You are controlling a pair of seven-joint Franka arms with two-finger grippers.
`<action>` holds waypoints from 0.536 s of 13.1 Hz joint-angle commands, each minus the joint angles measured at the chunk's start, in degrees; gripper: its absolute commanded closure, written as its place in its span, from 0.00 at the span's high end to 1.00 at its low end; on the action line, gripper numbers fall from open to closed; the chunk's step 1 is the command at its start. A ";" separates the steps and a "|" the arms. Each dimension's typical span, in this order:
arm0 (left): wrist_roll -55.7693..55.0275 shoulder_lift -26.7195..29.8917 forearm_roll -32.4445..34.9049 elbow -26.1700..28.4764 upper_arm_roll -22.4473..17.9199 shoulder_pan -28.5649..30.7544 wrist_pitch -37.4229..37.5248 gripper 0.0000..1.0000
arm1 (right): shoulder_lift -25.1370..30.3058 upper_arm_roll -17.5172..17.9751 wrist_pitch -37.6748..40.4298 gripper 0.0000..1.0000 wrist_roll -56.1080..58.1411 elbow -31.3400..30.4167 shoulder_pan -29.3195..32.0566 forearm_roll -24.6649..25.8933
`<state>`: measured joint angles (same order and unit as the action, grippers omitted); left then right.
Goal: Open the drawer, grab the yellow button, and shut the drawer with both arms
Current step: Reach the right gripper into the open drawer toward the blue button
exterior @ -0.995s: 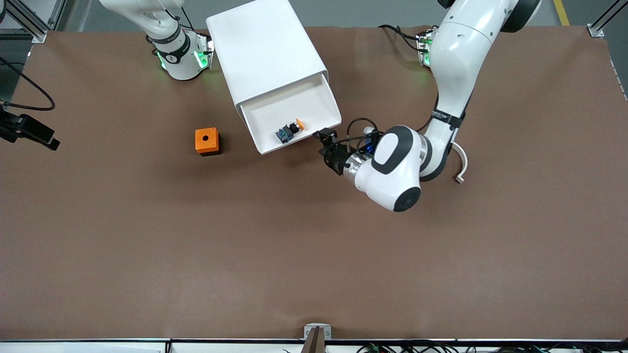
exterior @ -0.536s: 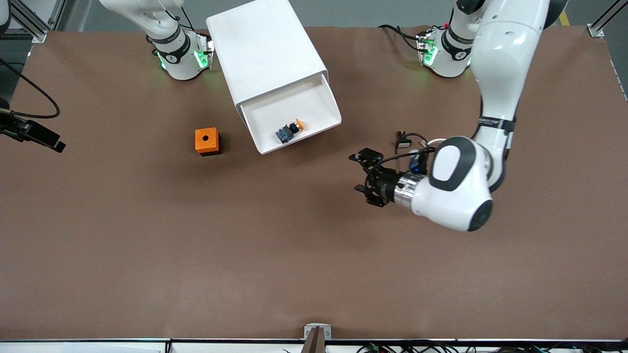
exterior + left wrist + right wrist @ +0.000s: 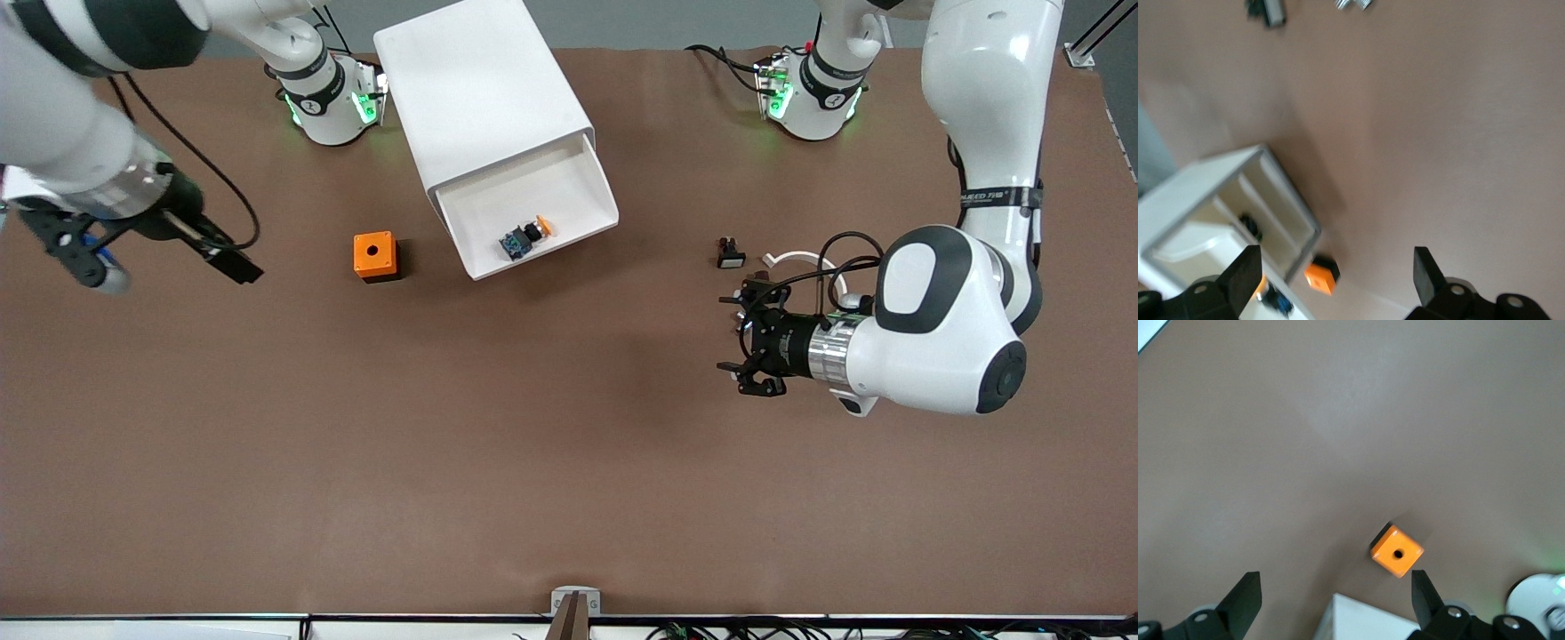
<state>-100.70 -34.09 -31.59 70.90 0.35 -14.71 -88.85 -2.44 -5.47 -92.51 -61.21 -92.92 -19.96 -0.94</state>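
White and pulled out, the drawer (image 3: 533, 218) is standing open at the top of the cabinet (image 3: 480, 98), and you are seeing the button (image 3: 526, 236) lying inside it toward its front lip. Your left gripper (image 3: 742, 342) is hanging empty with jaws spread over bare table toward the left arm's end, near the small black part (image 3: 730, 253). Your right gripper (image 3: 76, 253) is hovering, jaws released, over the right arm's end of the table, high above the orange box (image 3: 374, 256).

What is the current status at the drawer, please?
Left gripper open, empty, over bare table. Right gripper open, high above orange cube box. Drawer open, button inside. Nothing blocking.
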 commanded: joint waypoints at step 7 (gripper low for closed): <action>29.50 7.45 18.20 1.09 0.79 -2.16 0.34 1.00 | -3.61 -0.60 -14.35 1.00 -35.96 -7.62 -18.78 -0.64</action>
<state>-74.48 -28.93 -17.72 70.92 0.76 -15.94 -88.82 -5.49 -5.36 -104.99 -91.93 -99.73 -35.52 -1.19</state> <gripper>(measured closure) 0.000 0.000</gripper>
